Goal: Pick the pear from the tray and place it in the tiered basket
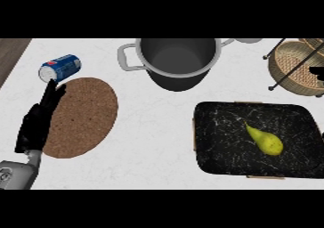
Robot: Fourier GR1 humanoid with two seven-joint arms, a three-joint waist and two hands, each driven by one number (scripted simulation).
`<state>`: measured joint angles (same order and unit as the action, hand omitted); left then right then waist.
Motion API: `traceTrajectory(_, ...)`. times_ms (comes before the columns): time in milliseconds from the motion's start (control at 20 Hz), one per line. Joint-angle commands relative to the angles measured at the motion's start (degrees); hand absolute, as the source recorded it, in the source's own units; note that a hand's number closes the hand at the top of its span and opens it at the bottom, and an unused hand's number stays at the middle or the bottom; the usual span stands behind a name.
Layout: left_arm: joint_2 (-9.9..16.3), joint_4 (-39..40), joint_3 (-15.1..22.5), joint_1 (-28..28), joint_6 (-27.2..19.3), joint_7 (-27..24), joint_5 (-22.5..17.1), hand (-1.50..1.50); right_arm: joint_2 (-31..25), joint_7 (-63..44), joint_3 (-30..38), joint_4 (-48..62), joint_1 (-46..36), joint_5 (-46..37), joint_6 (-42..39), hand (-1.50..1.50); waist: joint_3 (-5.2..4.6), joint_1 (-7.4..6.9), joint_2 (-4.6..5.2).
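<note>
A yellow-green pear (265, 140) lies on its side in the right half of the black marbled tray (220, 142), stem end pointing up-left. The wicker tiered basket (297, 67) with its black wire frame stands at the upper right, beyond the tray. My left hand (38, 118) rests open at the far left, fingers up, far from the pear. Of my right hand only dark fingertips (320, 73) show at the right edge, over the basket's side, with another dark bit lower down by the tray's right edge. Nothing touches the pear.
A large grey pot (178, 60) with side handles stands at the top centre, left of the basket. A round brown cork mat (86, 116) lies beside my left hand, and a blue soda can (59, 67) lies on its side above it. Bare white counter (158, 133) separates mat and tray.
</note>
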<state>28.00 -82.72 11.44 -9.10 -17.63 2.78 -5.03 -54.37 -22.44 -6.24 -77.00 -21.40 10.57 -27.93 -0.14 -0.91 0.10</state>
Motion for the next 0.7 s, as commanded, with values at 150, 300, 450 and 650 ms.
traceTrajectory(150,-2.83,2.63,-0.03,-3.56,-0.24,1.16,3.25,0.00,5.64,-12.22,-5.06,2.44,-10.67,-3.86,-5.15,-1.50,0.11,0.25,0.10)
traceTrajectory(300,-1.82,0.91,-1.57,-2.23,1.58,1.67,2.26,0.00,9.51,-19.97,-6.78,2.62,-13.02,-4.25,-5.20,-1.50,0.11,0.19,0.02)
traceTrajectory(450,-0.45,0.93,-3.82,0.26,3.58,-1.26,1.56,0.00,14.10,-23.80,-8.64,3.30,-13.02,-6.34,-4.03,-1.50,0.10,0.16,-0.02)
traceTrajectory(650,-2.31,-4.24,-2.89,5.12,2.81,-0.80,2.92,0.00,15.13,-27.34,-8.26,3.59,-12.85,-6.68,-7.81,-1.50,0.12,0.20,-0.17)
